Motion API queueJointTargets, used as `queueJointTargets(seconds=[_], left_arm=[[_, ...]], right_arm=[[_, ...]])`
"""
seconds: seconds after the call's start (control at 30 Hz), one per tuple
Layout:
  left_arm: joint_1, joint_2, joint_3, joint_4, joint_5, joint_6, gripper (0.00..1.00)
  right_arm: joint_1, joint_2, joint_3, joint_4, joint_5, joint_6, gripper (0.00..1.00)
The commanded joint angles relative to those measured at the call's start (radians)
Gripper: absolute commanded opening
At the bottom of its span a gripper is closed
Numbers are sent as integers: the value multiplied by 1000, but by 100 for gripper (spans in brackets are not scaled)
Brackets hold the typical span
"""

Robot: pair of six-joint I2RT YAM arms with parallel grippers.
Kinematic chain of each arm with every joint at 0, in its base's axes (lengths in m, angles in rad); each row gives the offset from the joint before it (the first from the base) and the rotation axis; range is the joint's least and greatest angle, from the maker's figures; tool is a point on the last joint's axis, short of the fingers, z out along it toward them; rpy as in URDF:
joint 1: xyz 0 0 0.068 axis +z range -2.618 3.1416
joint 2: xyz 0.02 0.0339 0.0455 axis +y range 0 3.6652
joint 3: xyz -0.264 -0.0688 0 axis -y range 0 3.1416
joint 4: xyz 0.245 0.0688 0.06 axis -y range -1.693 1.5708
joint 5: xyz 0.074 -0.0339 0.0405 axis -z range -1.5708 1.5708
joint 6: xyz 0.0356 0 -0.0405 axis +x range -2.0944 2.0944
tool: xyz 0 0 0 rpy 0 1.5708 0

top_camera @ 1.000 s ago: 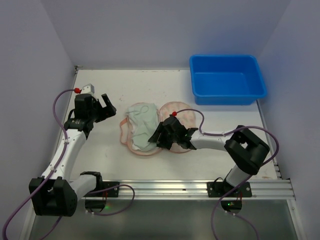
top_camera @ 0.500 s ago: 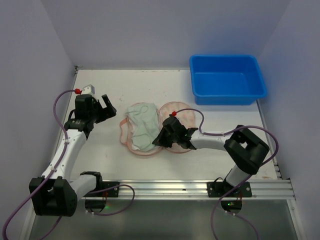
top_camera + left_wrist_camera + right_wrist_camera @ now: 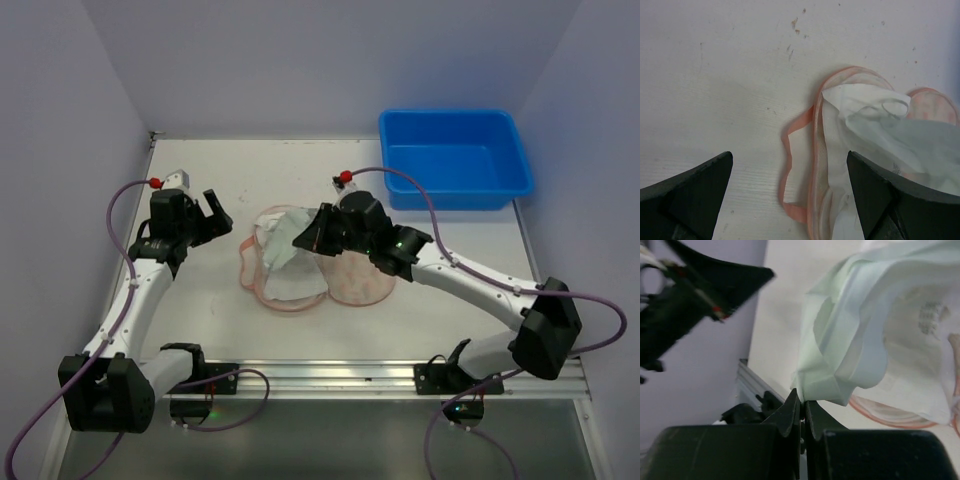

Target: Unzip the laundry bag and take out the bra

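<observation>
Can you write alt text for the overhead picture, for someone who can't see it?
The right fingers, shut, pinch a pale green cloth over an open patterned bag mid-table. The left fingers stand open to its left; a blue tub sits far right.

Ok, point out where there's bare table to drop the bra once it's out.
Bare table: the back strip between the wall and the bag, left of the tub; also the near strip between bag and rail. The tub is empty. Crowded: the middle, where the right end effector pinches the cloth over the bag, the left end effector open alongside.
</observation>
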Motion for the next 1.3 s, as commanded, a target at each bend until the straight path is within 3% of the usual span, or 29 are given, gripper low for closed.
queueJointTargets(seconds=[0.0, 0.17, 0.47, 0.87, 1.27], left_arm=[[10, -14, 0, 47, 6, 26, 100], [10, -19, 0, 45, -5, 29, 100], [10, -19, 0, 42, -6, 31, 100], [10, -13, -2, 44, -6, 36, 100], [10, 1, -8, 51, 14, 36, 100]], right_arm=[[-31, -84, 131, -92, -44, -113, 0], [-174, -139, 268, -148, -111, -130, 0], [-496, -150, 487, -229, 50, -182, 0], [-916, 121, 553, -57, 64, -81, 0], [-1056, 372, 676, 36, 98, -107, 0]])
